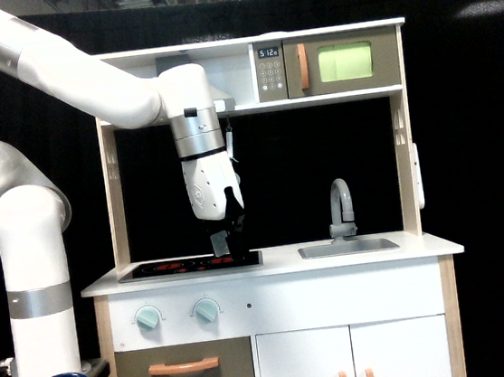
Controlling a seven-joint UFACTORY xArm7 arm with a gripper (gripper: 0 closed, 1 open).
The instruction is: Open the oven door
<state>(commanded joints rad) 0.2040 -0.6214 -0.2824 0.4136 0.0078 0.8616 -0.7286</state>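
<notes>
While the white arm reaches in from the upper left of the frame, its gripper (226, 243) hangs tilted in the middle of the frame, just above the black hob (191, 265) set into the white countertop (423, 246). The dark fingers point down and slightly toward the exterior view's right; whether they are spread or pressed together cannot be told from this angle, and nothing is seen between them.

The oven door (343, 64) sits in the upper right of the frame, on the top shelf of the toy kitchen, and lies flush and closed. Its lime-green window fills under half of the panel, and the short vertical orange handle (303, 66) stands at its left edge, just beside a grey keypad (270, 74) with a small clock display. The gripper is well apart from the door, lower and further left.

A grey faucet (341, 207) rises behind the sink (348, 248) at centre right. Two mint knobs (176, 314) sit below the hob, above a larger taupe door with a horizontal orange handle (183, 367) at the bottom left.
</notes>
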